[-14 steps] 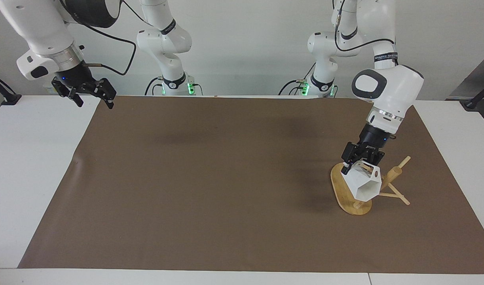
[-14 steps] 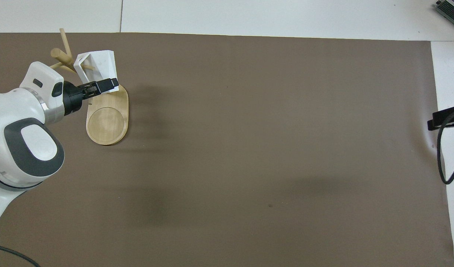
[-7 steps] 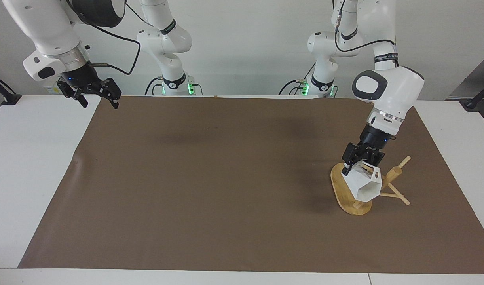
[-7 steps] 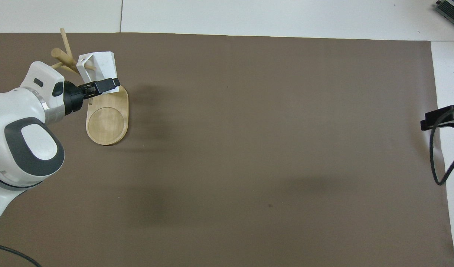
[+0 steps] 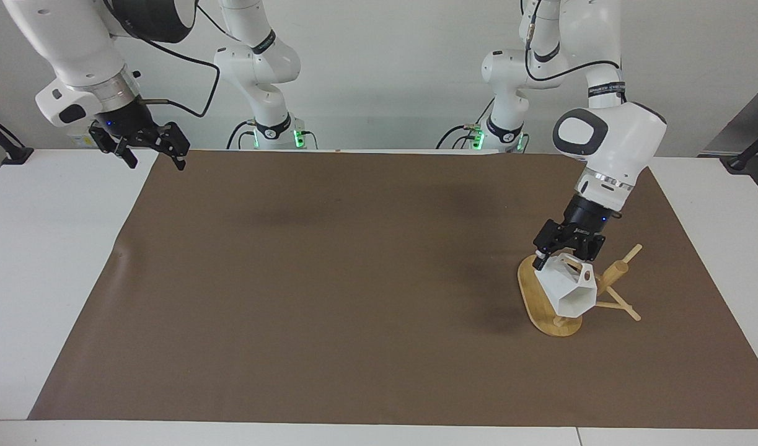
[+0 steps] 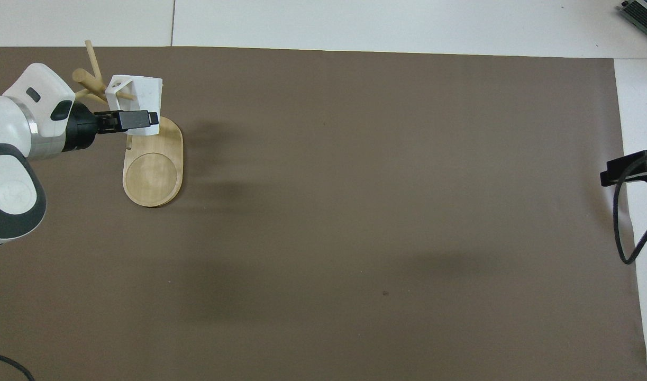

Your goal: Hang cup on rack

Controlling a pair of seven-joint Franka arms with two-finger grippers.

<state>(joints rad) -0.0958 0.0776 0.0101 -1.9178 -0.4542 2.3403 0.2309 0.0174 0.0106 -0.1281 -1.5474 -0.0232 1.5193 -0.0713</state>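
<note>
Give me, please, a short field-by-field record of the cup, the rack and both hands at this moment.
cup: white faceted cup, hanging on a peg through its handle, mouth tipped away from the robots
rack: bamboo rack with oval base, on the brown mat toward the left arm's end
left hand: left hand open, just above the cup's handle, not gripping it
right hand: right hand open, waiting raised over the mat's side edge at the right arm's end

**What I could not see**

From overhead, my left gripper [image 6: 138, 119] covered part of the small white faceted cup [image 6: 143, 90], and my right gripper [image 6: 627, 170] ran off the edge. The cup hid where the light bamboo rack [image 5: 555, 310] post met its base.
</note>
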